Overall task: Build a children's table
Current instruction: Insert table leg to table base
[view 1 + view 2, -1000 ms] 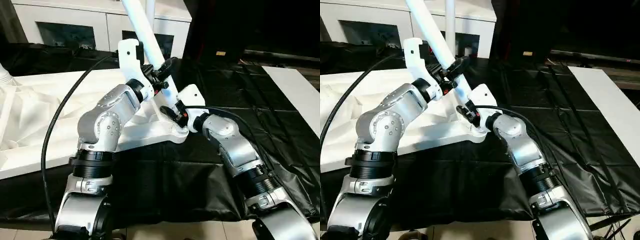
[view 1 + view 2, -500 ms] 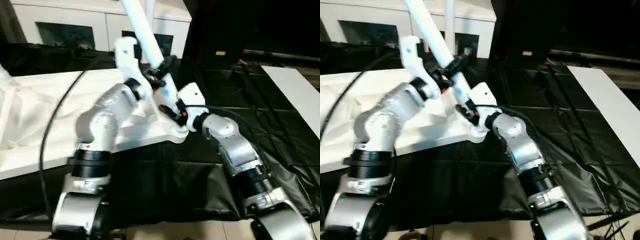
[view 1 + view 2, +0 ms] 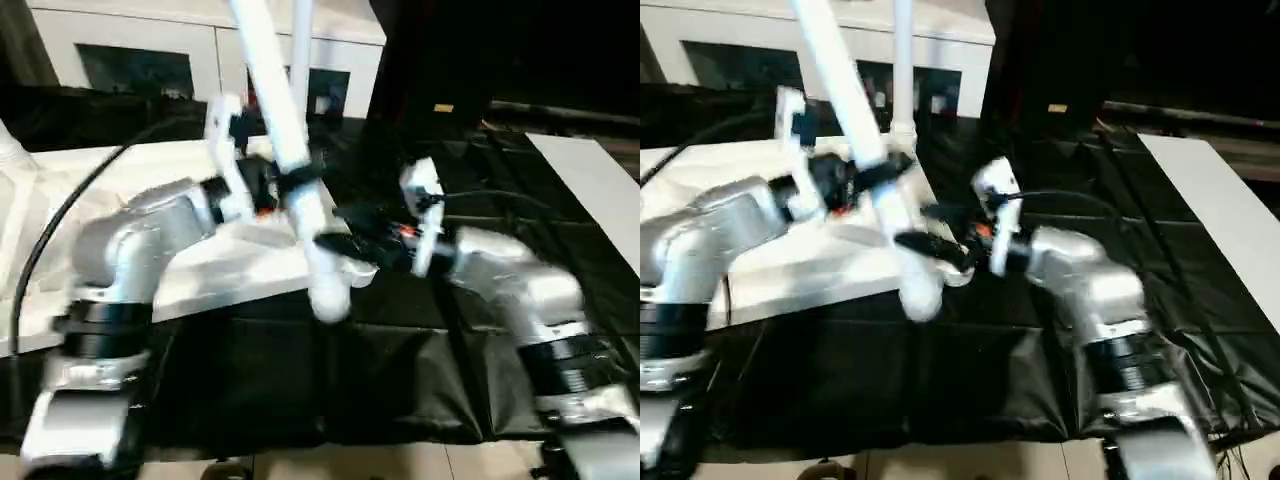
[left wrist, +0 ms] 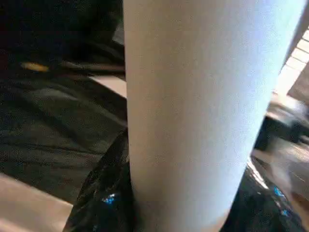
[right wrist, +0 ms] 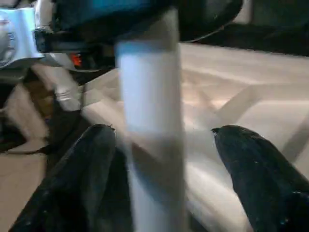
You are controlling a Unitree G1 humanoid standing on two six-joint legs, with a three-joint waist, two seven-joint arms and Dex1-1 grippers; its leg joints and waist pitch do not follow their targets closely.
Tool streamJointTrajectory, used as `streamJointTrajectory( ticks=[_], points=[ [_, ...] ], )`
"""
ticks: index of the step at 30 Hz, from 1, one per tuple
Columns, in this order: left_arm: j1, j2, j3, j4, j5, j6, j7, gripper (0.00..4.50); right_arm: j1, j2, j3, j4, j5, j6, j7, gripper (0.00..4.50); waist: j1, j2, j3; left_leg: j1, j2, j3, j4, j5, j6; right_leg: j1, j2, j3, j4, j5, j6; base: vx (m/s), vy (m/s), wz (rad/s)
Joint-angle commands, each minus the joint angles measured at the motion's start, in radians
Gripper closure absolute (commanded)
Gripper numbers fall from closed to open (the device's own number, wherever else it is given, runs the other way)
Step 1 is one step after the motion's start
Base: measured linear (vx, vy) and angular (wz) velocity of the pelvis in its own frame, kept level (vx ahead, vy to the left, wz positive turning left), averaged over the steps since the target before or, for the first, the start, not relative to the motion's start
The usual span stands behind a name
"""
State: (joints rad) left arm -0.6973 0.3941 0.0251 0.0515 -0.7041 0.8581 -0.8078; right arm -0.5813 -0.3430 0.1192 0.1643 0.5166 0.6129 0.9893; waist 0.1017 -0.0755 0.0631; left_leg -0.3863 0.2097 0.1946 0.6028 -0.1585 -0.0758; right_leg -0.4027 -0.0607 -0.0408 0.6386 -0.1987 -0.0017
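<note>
The left hand [image 3: 285,185] clamps the tilted leg [image 3: 285,150], probably to steer its end toward the tabletop's [image 3: 200,275] corner socket; the right hand [image 5: 161,145] stands apart around it.

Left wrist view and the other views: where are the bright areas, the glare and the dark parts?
Left wrist view: the white leg is brightly lit, brightest toward its upper end. Right eye view: a soft sheen lies along the folds of the black sheet. Right wrist view: the fingers of the right tool are dark against the lit tabletop.
</note>
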Motion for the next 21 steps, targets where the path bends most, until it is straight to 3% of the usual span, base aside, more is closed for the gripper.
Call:
streamJointTrajectory(
  ticks=[1, 7, 12, 13, 18, 21],
  points=[
    [-0.03, 0.003, 0.004, -0.03, -0.046, 0.034, -0.054, 2.73, -0.008, -0.039, -0.005, -0.02, 0.009, 0.046, 0.033, 0.59, 0.002, 0.016, -0.067, 0.029, 0.02, -0.012, -0.073, -0.227, -0.049, 0.041, -0.064, 0.039, -0.077, -0.175, -0.181, 0.0, 0.0, 0.0],
    [-0.049, 0.004, 0.0, -0.033, -0.076, 0.053, -0.092, 2.73, 0.012, -0.076, 0.027, -0.073, 0.04, 0.111, 0.081, 0.59, 0.01, 0.011, -0.068, 0.028, 0.021, -0.013, -0.073, -0.22, -0.049, 0.043, -0.068, 0.039, -0.081, -0.209, -0.163, 0.0, 0.0, 0.0],
    [-0.057, -0.014, 0.002, -0.044, -0.111, 0.066, -0.118, 2.73, 0.033, -0.079, 0.052, -0.116, 0.061, 0.152, 0.109, 0.59, 0.014, 0.01, -0.07, 0.027, 0.021, -0.013, -0.071, -0.204, -0.049, 0.042, -0.067, 0.038, -0.077, -0.181, -0.172, 0.0, 0.0, 0.0],
    [-0.057, -0.017, 0.002, -0.049, -0.116, 0.07, -0.121, 2.73, 0.036, -0.078, 0.058, -0.12, 0.061, 0.158, 0.114, 0.86, 0.014, 0.01, -0.069, 0.027, 0.021, -0.012, -0.071, -0.207, -0.05, 0.042, -0.067, 0.038, -0.078, -0.185, -0.172, 0.0, 0.0, 0.0],
    [-0.061, -0.024, 0.0, -0.052, -0.117, 0.073, -0.123, 2.73, 0.039, -0.079, 0.068, -0.125, 0.065, 0.179, 0.121, 1.06, 0.014, 0.011, -0.069, 0.028, 0.022, -0.014, -0.072, -0.217, -0.053, 0.041, -0.068, 0.038, -0.081, -0.218, -0.158, 0.0, 0.0, 0.0],
    [-0.062, -0.024, -0.001, -0.054, -0.119, 0.073, -0.129, 2.73, 0.041, -0.081, 0.075, -0.127, 0.06, 0.179, 0.119, 1.4, 0.014, 0.011, -0.069, 0.027, 0.022, -0.014, -0.072, -0.215, -0.058, 0.041, -0.068, 0.038, -0.08, -0.218, -0.154, 0.0, 0.0, 0.0]
  ],
)
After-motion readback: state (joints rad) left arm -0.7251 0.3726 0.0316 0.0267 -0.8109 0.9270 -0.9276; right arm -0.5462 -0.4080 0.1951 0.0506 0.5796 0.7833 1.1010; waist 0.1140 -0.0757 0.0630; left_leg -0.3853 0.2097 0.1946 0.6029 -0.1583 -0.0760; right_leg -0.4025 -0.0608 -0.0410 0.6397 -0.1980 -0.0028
